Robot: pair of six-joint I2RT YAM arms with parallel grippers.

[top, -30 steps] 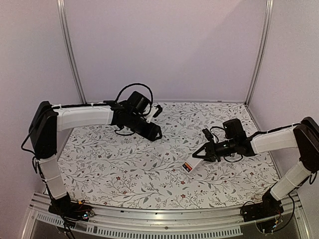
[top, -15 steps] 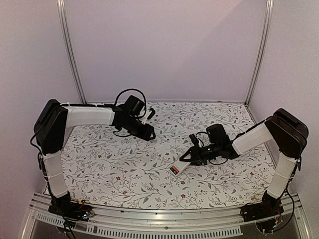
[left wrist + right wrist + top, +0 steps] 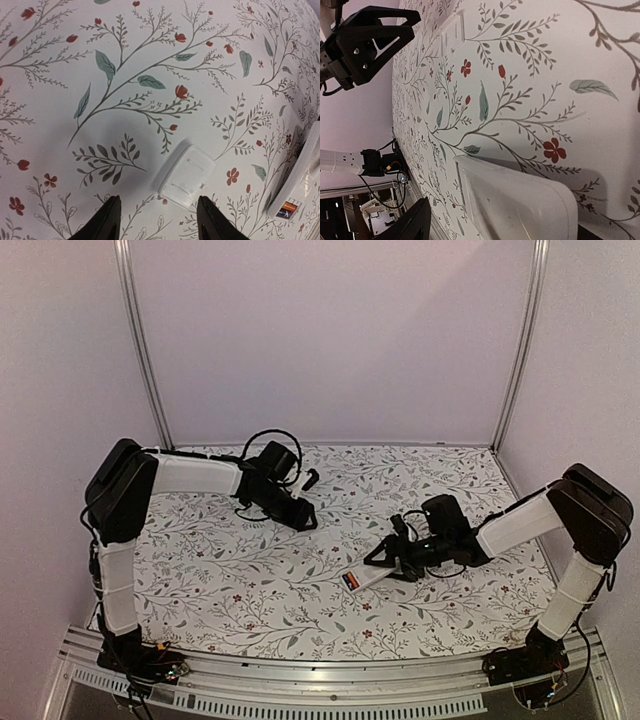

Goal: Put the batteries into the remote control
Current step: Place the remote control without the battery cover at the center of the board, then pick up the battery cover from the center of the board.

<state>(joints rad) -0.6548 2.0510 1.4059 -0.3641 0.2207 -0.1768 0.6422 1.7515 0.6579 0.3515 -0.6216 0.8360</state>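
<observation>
The remote control [image 3: 368, 575] lies white back up on the flowered table, its open end toward the front left. One orange battery [image 3: 350, 582] sits in that open end, also visible as the orange battery [image 3: 289, 210] at the right edge of the left wrist view. I cannot make out the dark battery. My right gripper [image 3: 380, 558] is open, and the remote control [image 3: 520, 200] lies between its spread jaws with a gap at the visible finger [image 3: 415, 222]. My left gripper [image 3: 159, 199] is open and empty, hovering low just short of a small white cover [image 3: 187, 175].
The white cover [image 3: 452, 34] lies flat between the two grippers, a little left of the remote. The left arm [image 3: 200, 475] stretches across the back left. Metal posts [image 3: 140, 340] and the pale walls close in the table at the back and sides.
The right arm carried the remote left and down onto the table, then its jaws opened. The left gripper came down and its jaws narrowed a little.
</observation>
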